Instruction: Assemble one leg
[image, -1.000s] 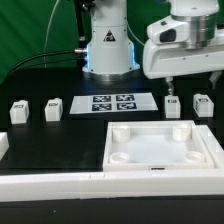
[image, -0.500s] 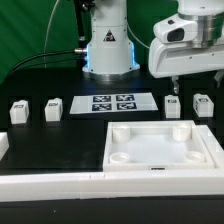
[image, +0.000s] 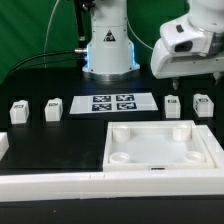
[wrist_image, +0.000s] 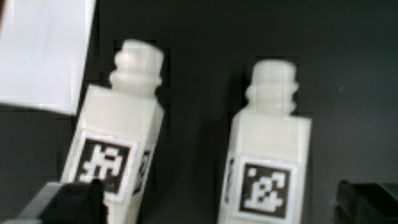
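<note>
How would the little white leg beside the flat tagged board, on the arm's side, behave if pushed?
The leg stands upright, taller than wide, so a high push would probably tip it. It looks like rigid moulded plastic, likely stiff and light. Its smooth sides might slip slightly in the open end effector.

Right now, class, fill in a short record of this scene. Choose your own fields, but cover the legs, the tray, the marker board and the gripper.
legs seen: four, all upright on the table
left pair: far-left leg, inner-left leg, on the exterior view's left of the marker board
right pair: inner-right leg, far-right leg, on the exterior view's right of that board
tray: in front of the board, corner sockets empty
gripper: open, holding nothing, above the right pair
leg fitted: none yet
</note>
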